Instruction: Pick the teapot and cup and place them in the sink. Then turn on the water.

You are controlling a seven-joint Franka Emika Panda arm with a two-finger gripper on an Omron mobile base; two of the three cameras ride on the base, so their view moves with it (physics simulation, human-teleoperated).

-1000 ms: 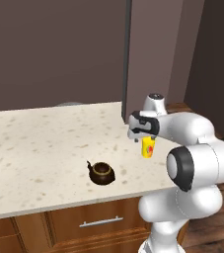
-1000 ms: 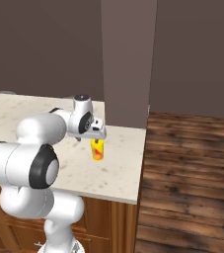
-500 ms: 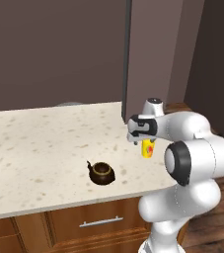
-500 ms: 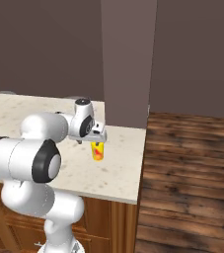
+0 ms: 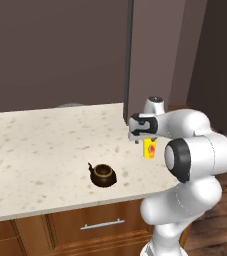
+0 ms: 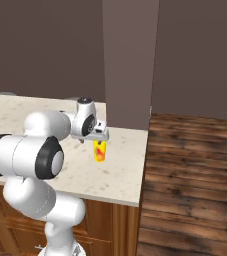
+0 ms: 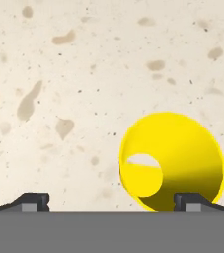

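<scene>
Gripper (image 7: pixel 111 202) poised directly above cup (image 7: pixel 172 163), fingers (image 7: pixel 32 201) spread wide, nothing held. Cup upright on counter (image 5: pixel 45 145) near its right end; off-centre toward one finger (realignment likely needed). Teapot (image 5: pixel 103 174) apart, near front edge.

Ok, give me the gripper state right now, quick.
Gripper: open, holding nothing, hanging just above the yellow cup on the counter.
</scene>
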